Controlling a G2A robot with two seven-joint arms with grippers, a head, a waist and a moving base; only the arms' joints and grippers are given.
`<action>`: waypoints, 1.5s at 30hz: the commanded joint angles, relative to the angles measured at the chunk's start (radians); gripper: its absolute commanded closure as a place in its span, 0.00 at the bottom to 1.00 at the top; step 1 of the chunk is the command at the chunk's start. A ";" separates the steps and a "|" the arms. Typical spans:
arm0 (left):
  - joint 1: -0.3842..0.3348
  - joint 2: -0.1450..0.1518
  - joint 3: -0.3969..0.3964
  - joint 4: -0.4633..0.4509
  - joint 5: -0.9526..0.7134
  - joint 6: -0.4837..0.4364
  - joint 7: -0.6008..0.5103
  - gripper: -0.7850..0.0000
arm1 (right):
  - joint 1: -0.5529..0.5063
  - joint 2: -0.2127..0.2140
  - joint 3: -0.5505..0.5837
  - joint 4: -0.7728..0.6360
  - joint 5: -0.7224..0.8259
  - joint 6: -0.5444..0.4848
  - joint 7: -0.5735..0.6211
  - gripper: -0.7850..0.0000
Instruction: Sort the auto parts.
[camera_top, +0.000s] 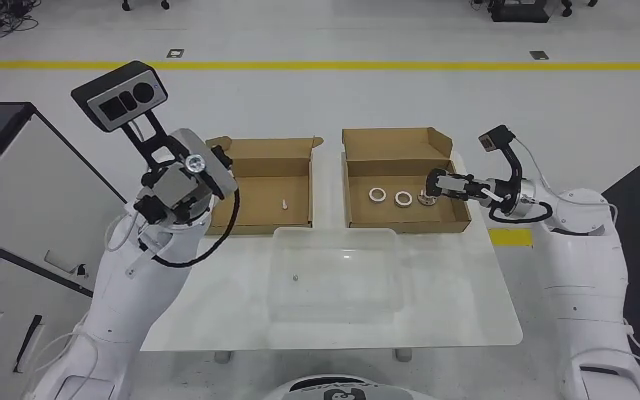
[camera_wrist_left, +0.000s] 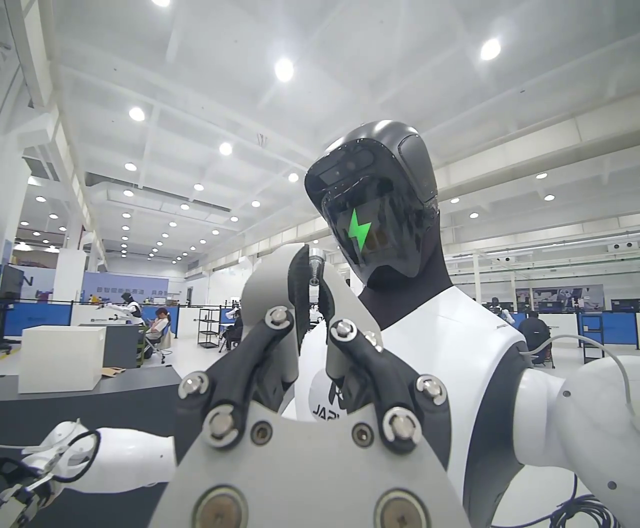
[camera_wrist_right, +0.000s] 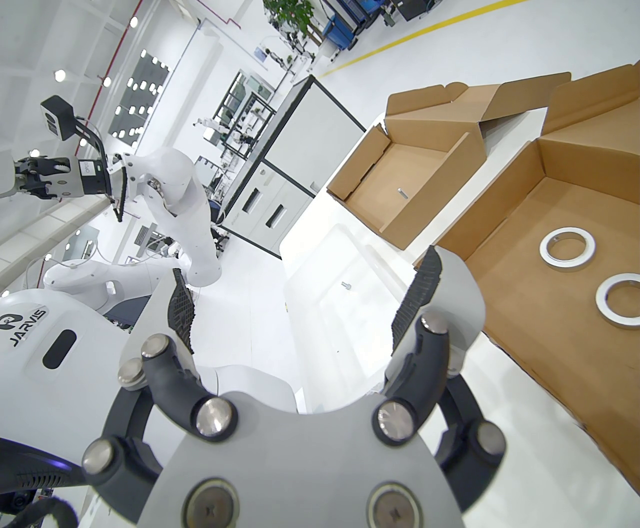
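Jaws, left: we log the left gripper (camera_wrist_left: 312, 280) closed on the held bolt (camera_wrist_left: 315, 267), raised well above the table and pointing upward.
Left box: the cardboard left box (camera_top: 255, 195) contains one boxed bolt (camera_top: 287, 205) lying on its floor; we count it as sorted.
Tray: the clear tray (camera_top: 335, 232) sits at the table's middle, in front of both boxes, with one tray bolt (camera_top: 296, 278) loose inside; we judge it not yet sorted.
Right box: the cardboard right box (camera_top: 395, 215) contains the first ring (camera_top: 379, 195) and the second ring (camera_top: 403, 198), flat, side by side and apart.
Jaws, right: we log the right gripper (camera_wrist_right: 305, 272) spread wide with nothing between its pads, over the right end of the right box, near the second ring.
Progress: we judge the sort well advanced, with bolts going left and rings right; the held bolt and the tray bolt remain.
Held bolt, appearance: small, bright metal, thread plain to see, pinched at the very fingertips; we cannot tell its head.
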 joint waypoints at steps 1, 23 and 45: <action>0.009 -0.001 -0.016 0.015 0.074 0.035 0.030 1.00 | 0.000 0.000 0.000 0.000 0.000 0.000 0.000 0.00; -0.042 0.012 -0.110 0.113 0.899 0.344 0.043 1.00 | 0.000 0.000 0.000 0.000 0.000 0.000 0.000 0.00; -0.117 0.040 -0.003 0.224 1.264 0.505 -0.259 1.00 | 0.000 0.000 0.000 0.000 0.000 0.000 0.000 0.00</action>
